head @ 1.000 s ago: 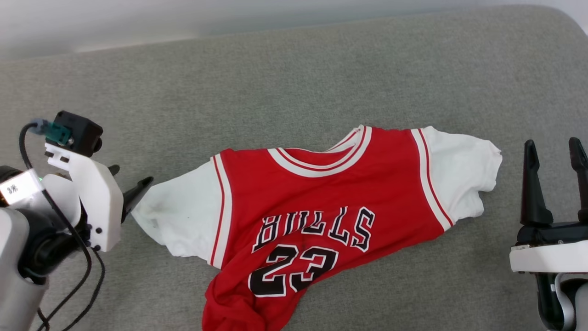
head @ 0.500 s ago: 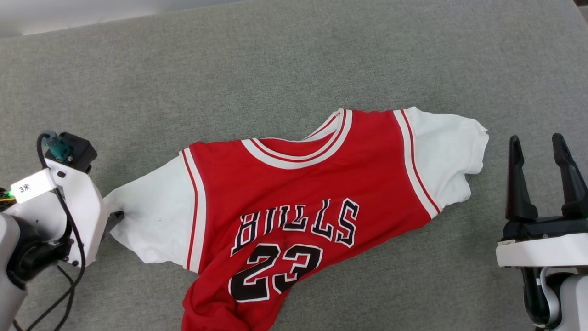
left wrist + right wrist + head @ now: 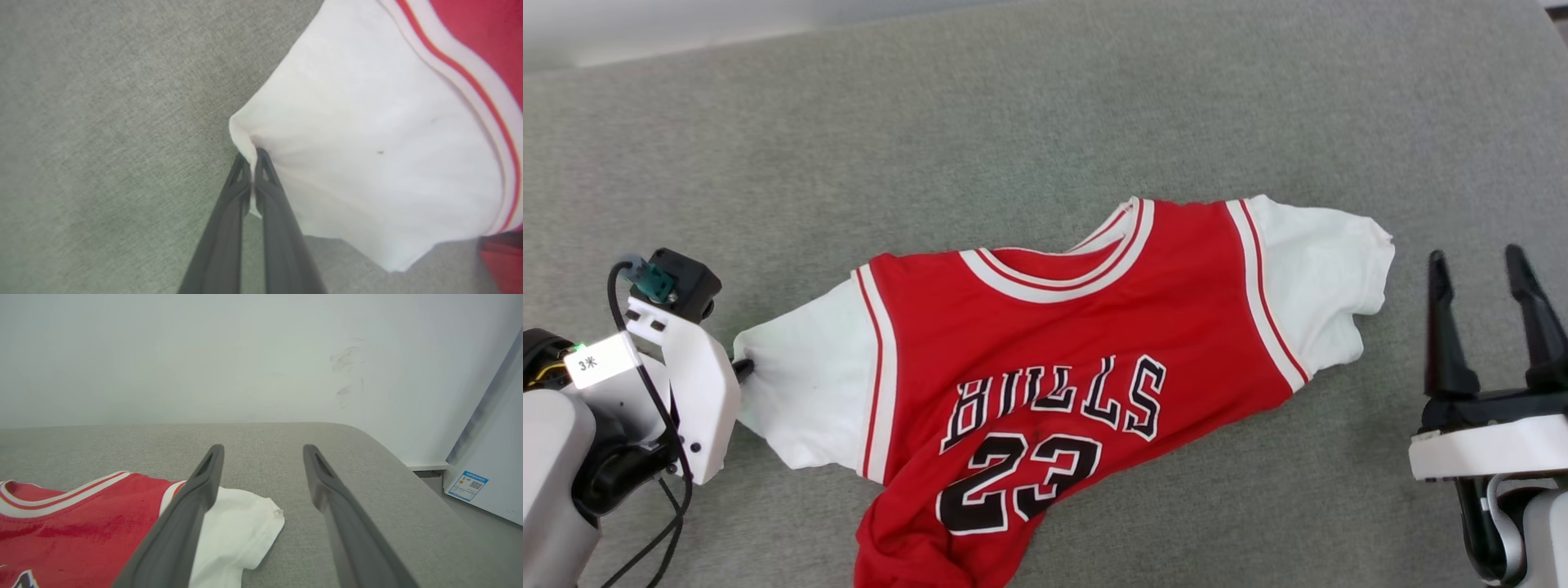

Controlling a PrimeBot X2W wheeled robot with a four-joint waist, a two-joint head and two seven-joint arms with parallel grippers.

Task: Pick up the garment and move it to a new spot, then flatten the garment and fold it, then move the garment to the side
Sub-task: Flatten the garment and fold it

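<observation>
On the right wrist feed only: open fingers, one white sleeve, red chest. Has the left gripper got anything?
Observer: Yes. The left gripper is shut on the edge of the shirt's other white sleeve.
Operator: What's on the front?
Observer: Black lettering and the number 23, facing up in the head view.
Operator: Bottom part flat?
Observer: No. The lower part is bunched up near the head view's bottom edge.
</observation>
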